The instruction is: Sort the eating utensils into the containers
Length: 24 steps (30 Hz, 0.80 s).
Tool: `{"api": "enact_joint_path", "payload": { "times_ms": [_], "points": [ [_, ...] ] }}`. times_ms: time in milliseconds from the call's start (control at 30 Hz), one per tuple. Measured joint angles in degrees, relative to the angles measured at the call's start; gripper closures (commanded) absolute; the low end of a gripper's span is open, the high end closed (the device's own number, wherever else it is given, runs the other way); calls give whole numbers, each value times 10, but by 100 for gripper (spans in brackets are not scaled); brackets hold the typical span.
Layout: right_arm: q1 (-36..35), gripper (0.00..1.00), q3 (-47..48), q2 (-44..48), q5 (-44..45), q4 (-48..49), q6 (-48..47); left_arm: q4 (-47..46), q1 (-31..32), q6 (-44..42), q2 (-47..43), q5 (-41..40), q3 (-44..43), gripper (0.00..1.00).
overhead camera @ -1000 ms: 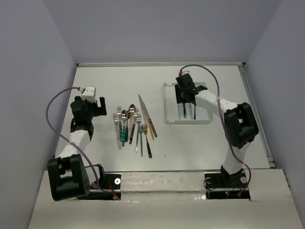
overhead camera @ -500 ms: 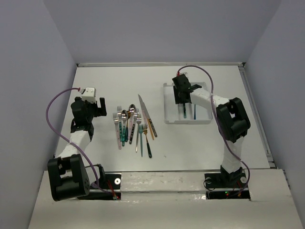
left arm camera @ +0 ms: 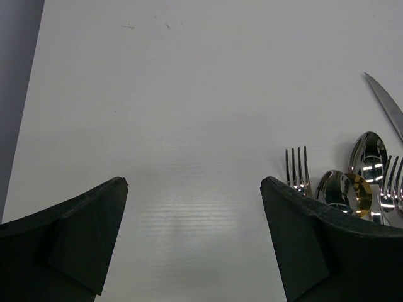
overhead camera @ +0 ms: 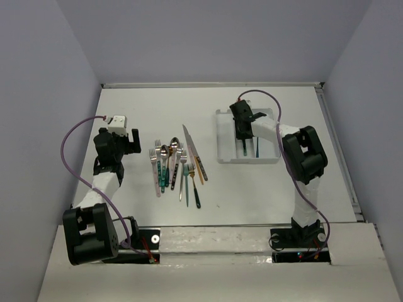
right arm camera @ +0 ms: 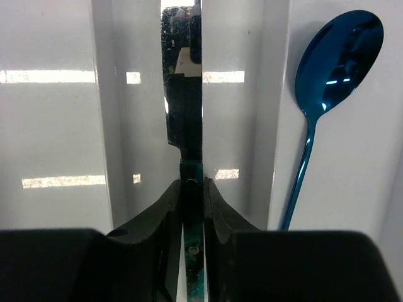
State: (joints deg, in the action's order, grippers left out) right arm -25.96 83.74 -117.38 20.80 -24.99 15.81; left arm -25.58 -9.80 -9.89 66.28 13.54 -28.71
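right gripper [right arm camera: 192,189] just clamped the teal knife [right arm camera: 184,113] in tray [overhead camera: 225,143], 2 o'clock. Probably straightening it. left gripper [left arm camera: 195,207] jaws wide apart.

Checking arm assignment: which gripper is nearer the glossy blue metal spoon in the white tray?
Right. The right gripper is in the white tray, one compartment from the blue spoon; the left gripper hovers beyond the loose cutlery pile.

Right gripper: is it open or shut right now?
Shut on the teal-handled utensil: the right gripper pinches its handle with no gap, seen in the right wrist view.
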Motion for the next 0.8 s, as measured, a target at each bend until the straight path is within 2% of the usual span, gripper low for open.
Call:
{"api": "enact_joint_path", "payload": {
  "times_ms": [133,200,533,667,767,800],
  "points": [
    [0,97,-7,4,-6,5,7,0,0,0,0,0,0,1],
    [0,98,-14,9,-9,8,9,0,0,0,0,0,0,1],
    [0,96,-54,54,-54,-6,21,-1,0,0,0,0,0,1],
    [0,93,-55,54,-61,-7,21,-1,0,0,0,0,0,1],
    [0,80,-55,53,-62,-7,21,-1,0,0,0,0,0,1],
    [0,69,-55,52,-61,-7,20,-2,0,0,0,0,0,1]
  ]
}}
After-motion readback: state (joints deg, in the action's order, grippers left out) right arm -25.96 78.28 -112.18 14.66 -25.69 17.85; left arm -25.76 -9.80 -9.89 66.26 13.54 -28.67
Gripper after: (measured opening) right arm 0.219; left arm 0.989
